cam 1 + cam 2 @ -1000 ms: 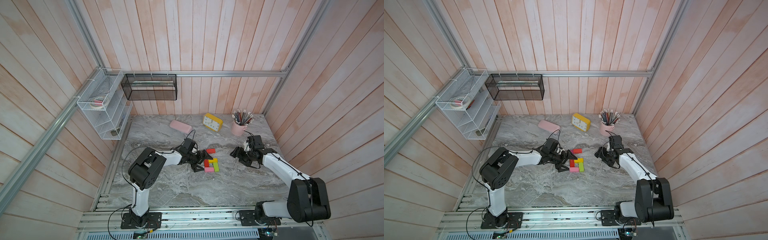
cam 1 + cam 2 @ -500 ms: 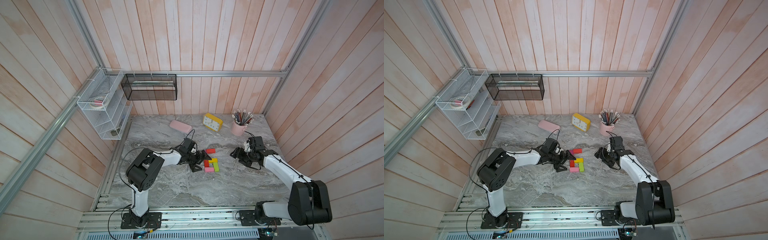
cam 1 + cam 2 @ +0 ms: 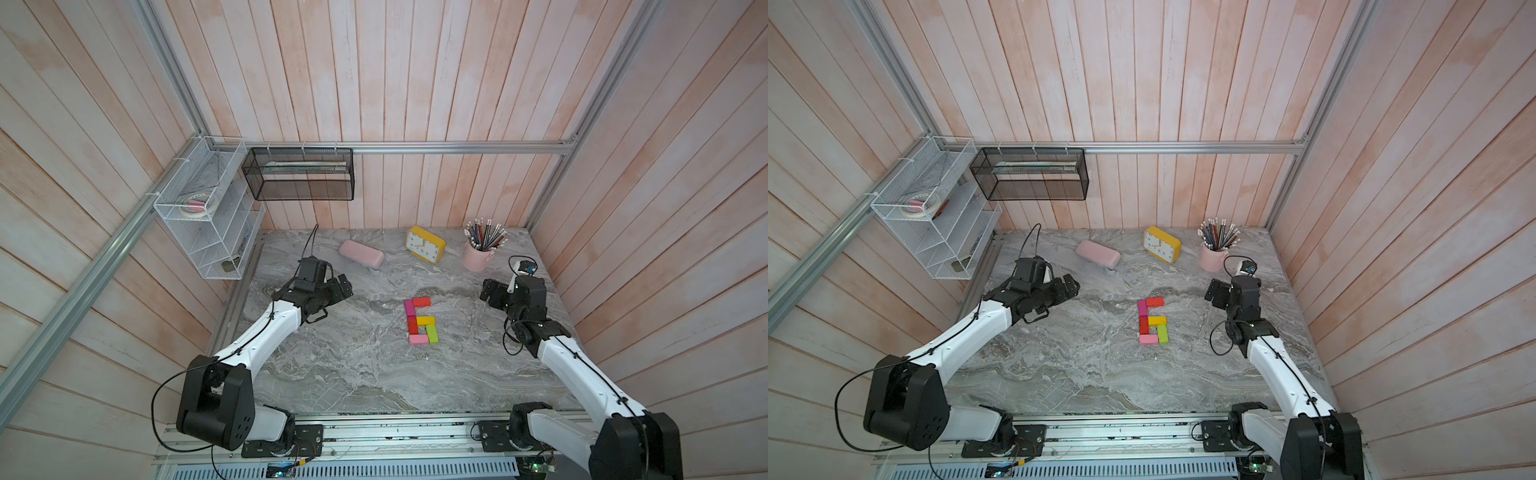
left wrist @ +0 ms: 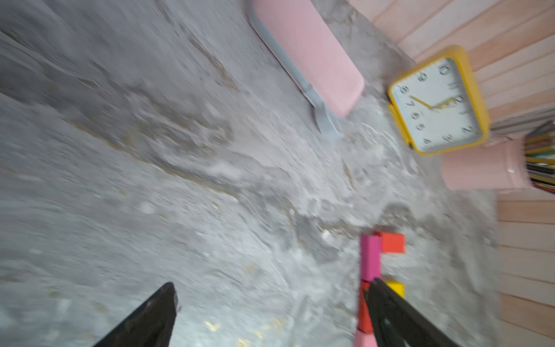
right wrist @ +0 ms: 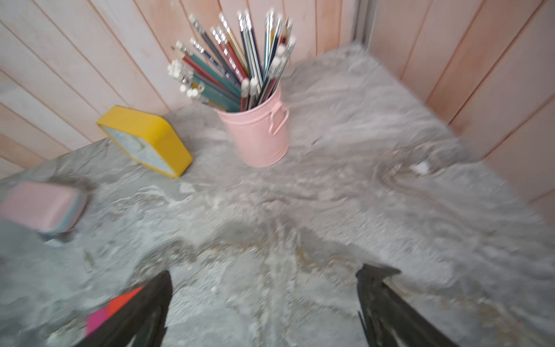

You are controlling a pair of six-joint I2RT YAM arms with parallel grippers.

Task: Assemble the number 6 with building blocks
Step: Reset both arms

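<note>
The building blocks lie flat mid-table in the shape of a 6, seen in both top views. A red block (image 3: 421, 302) forms the top, and a magenta block (image 3: 409, 308) and a second red block (image 3: 412, 325) form the left side. A yellow block (image 3: 426, 321) is the middle bar, a lime green block (image 3: 433, 333) the right side, and a light pink block (image 3: 419, 339) the base. My left gripper (image 3: 345, 286) hangs open to their left, holding nothing. My right gripper (image 3: 488, 293) is open and empty on their right. In the left wrist view the magenta block (image 4: 371, 258) shows beside one finger.
A rounded pink case (image 3: 361, 258), a yellow clock (image 3: 426, 250) and a pink cup of pencils (image 3: 478, 259) stand along the back wall. A white wire rack (image 3: 203, 232) and a black mesh basket (image 3: 299, 174) hang at the back left.
My left gripper has drawn back to the left, away from the blocks it was touching. My right gripper has shifted slightly right and its jaws stand wider. The blocks have not moved.
</note>
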